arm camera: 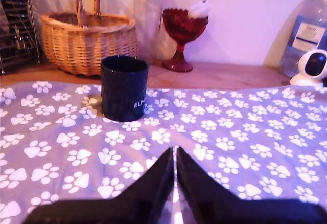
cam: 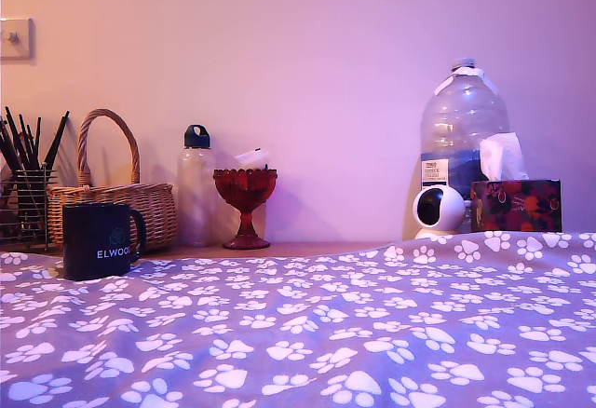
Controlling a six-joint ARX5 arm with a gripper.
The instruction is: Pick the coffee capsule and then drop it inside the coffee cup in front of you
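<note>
On the paw-print cloth (cam: 307, 333) we find the dark ceramic coffee cup (cam: 101, 240) at the exterior view's left; behind it the wicker basket (cam: 116, 205), then rightward the clear bottle (cam: 196, 189), red glass goblet (cam: 245, 205), white camera (cam: 438, 210) and tissue box (cam: 515, 205).

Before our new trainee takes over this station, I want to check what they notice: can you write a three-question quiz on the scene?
1. True or false: the coffee cup stands on the paw-print cloth.
2. In the wrist view, how do the gripper jaws stand?
A. wide apart
B. closed, tips together
C. clamped on the mug's rim
3. Fill in: the red goblet stands between the clear bottle and the ____ on the exterior view's right.

Key
1. True.
2. B. Only a thin slit shows between them, and nothing can be seen held there. The coffee capsule is not visible in either view.
3. The white camera.
</note>
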